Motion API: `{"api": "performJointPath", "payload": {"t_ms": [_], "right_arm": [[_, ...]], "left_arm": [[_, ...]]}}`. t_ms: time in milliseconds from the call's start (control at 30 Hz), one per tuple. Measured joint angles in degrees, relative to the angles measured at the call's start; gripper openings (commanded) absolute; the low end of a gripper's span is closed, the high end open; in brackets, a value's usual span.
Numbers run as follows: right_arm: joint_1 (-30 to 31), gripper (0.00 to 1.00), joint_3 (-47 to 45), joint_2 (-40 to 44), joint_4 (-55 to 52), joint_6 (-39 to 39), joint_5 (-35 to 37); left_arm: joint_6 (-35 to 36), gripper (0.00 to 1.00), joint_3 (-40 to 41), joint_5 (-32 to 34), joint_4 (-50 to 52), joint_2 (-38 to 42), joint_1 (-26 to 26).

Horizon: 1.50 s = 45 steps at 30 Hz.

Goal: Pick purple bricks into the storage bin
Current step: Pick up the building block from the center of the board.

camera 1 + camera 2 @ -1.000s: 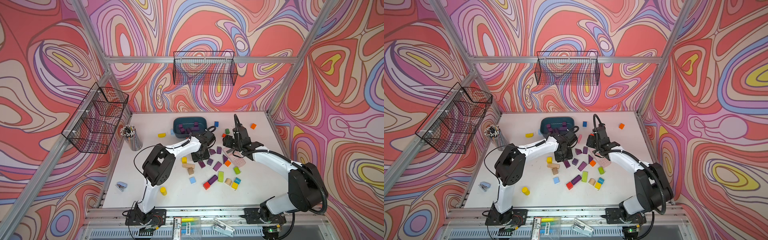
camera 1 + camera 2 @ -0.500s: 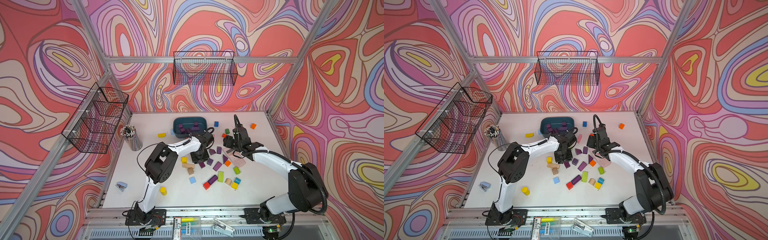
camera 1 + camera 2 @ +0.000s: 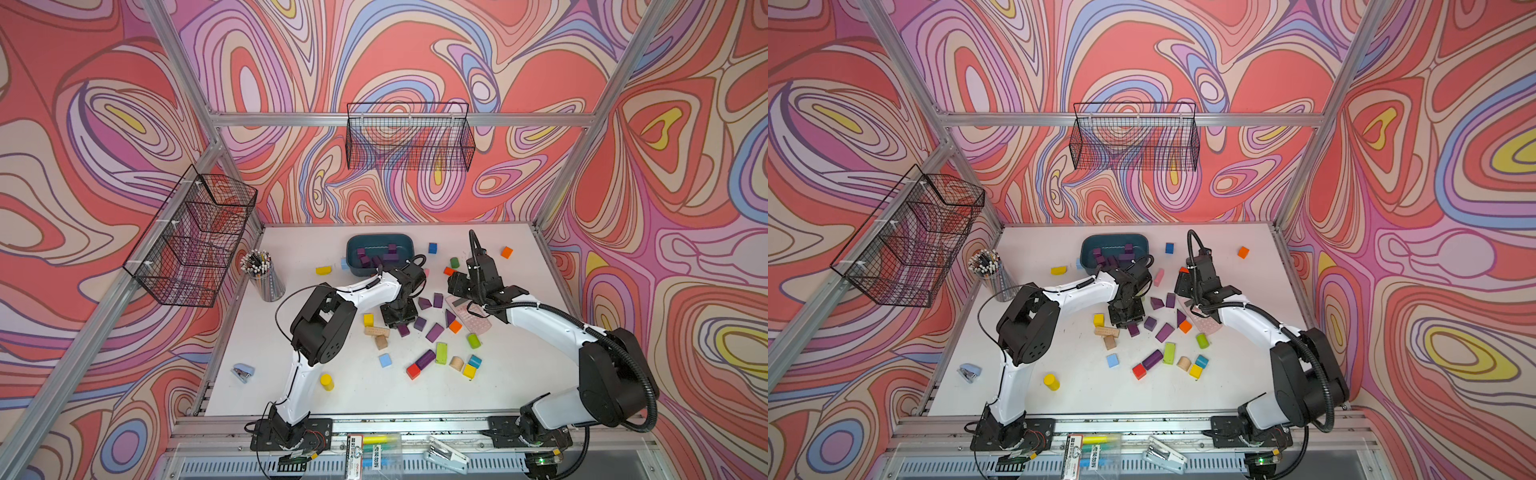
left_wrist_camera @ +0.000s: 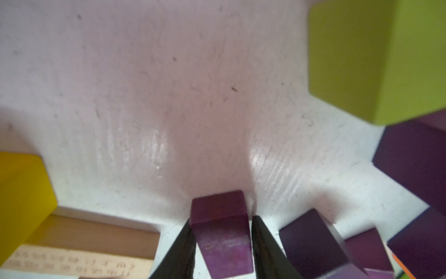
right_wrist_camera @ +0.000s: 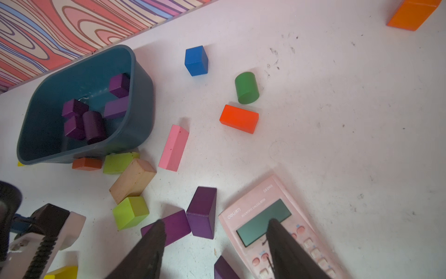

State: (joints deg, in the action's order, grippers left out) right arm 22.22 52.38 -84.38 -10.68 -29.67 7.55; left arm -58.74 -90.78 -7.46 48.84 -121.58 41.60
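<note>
The white worktop [image 3: 374,399] is a proper mess of coloured blocks, mostly piled in the middle. The bin [image 3: 380,237] sits at the back near the wall, and it's already got purple bricks [image 5: 74,110] in it (I count five from the right wrist view, one of them a cylinder). A pink calculator [image 5: 251,205] lies flat on the right side of the pile.

The left tool [image 4: 221,220] is down in the middle of the pile, just in front of the bin. It's part open around a brick [image 4: 222,241]: the left wrist view shows a black finger on each side. The brick looks like it's sitting on the worktop.

The right tool [image 5: 216,221] hangs spread wide with nothing in it. One fingertip is over a purple bar [image 5: 173,227] and the other is over the calculator's screen. A purple wedge [image 5: 201,212] stands touching that bar.

There are also loose bricks [image 3: 434,332] lying between the two tools, and you can see them in both top views. Nearer the front, a long bar [image 3: 424,359], also purple, lies touching a red cube [image 3: 413,370].
</note>
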Motion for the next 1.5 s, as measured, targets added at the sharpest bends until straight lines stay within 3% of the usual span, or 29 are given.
{"api": "performJointPath", "payload": {"t_ms": [633, 1500], "right_arm": [[0.0, 0.69, 0.07, 0.0, -0.02, -0.02, 0.17], [0.0, 0.69, 0.22, 0.0, -0.04, -0.66, 0.2]], "left_arm": [[2.82, 0.36, 0.02, 0.48, -0.55, 0.04, -0.46], [12.24, 0.36, -0.35, 13.84, 2.58, 2.56, -0.83]]}}
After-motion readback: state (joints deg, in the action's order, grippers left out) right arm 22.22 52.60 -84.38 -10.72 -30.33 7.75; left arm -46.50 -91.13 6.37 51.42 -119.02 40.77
